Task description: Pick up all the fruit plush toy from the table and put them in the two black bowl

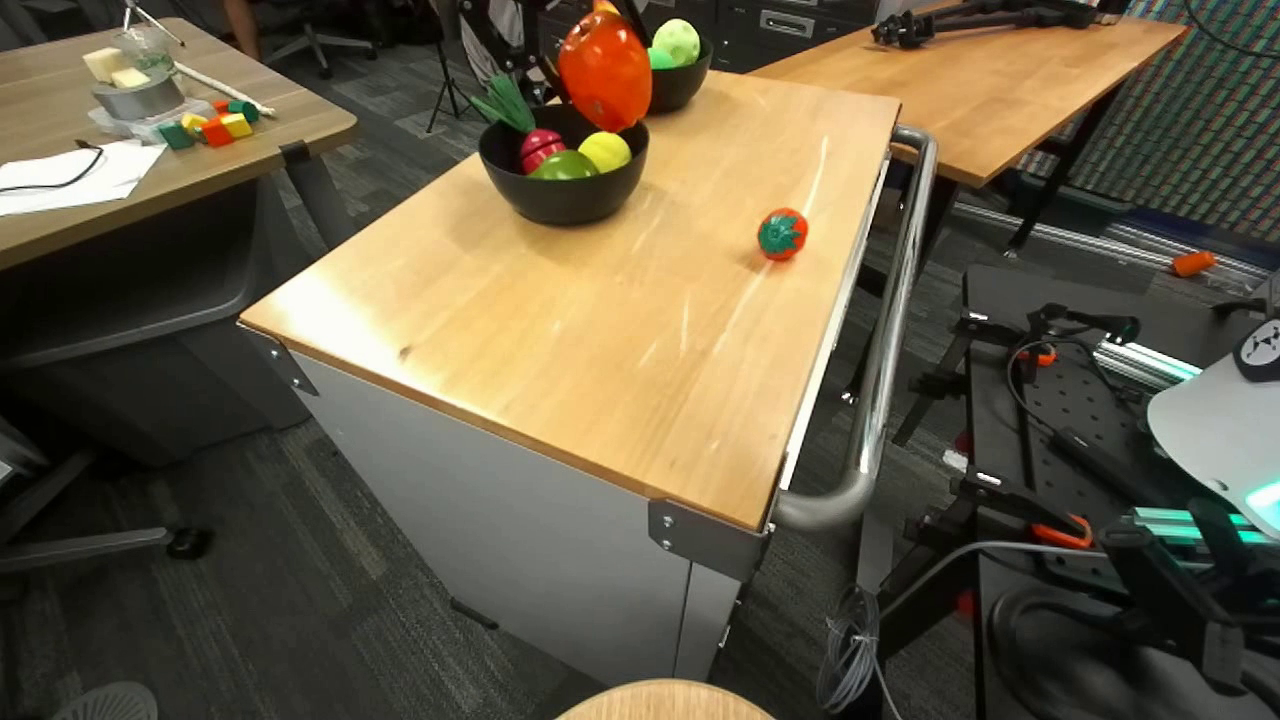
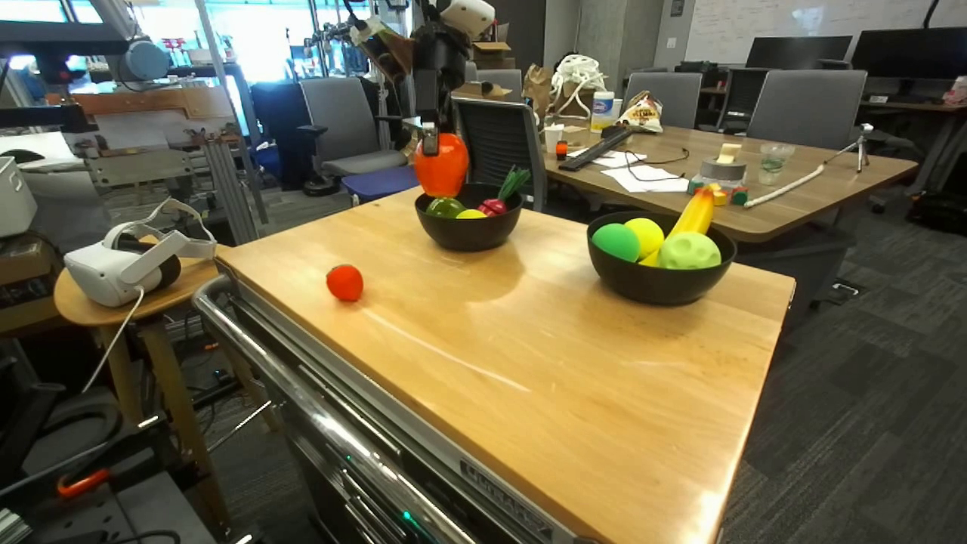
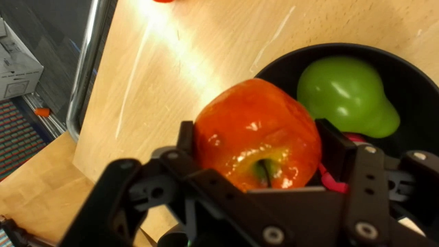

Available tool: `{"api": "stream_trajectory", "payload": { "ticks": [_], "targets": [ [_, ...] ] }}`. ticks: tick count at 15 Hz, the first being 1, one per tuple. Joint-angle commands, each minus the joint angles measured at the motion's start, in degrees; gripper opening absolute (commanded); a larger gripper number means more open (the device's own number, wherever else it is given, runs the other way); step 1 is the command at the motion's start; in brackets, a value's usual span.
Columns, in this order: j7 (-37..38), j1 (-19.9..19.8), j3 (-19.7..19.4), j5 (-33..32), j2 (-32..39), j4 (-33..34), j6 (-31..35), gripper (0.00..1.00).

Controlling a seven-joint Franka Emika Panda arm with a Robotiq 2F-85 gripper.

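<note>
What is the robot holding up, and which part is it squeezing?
The black two-fingered gripper holds a shiny, round, red-orange toy apple by two opposite sides, not by its thin dark stem.

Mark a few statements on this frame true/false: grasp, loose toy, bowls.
1. The fingers grip the red apple. True.
2. A red toy with a green top lies on the table. True.
3. Only one bowl stands on the table. False: an exterior view shows a nearer bowl and a farther bowl.
4. The radish is in the farther bowl. True.
5. The green pear lies outside both bowls. False: the green pear is in the farther bowl.
</note>
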Motion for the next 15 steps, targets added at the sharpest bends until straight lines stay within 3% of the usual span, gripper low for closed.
{"api": "stream_trajectory", "payload": {
  "ticks": [1, 6, 11, 12, 15],
  "targets": [
    [1.64, 0.2, -1.07, 0.35, 8.33, 13.7, -7.3, 0.59],
    [0.88, 0.38, -1.83, 0.49, 16.71, 24.97, -11.9, 0.59],
    [1.89, -0.19, -1.58, 2.71, 22.13, 35.08, -12.17, 0.59],
    [1.92, -0.15, -1.56, 2.99, 22.68, 36.24, -12.18, 0.95],
    [1.89, -0.09, -0.67, 2.9, 22.57, 36.99, -11.37, 1.0]
  ]
}}
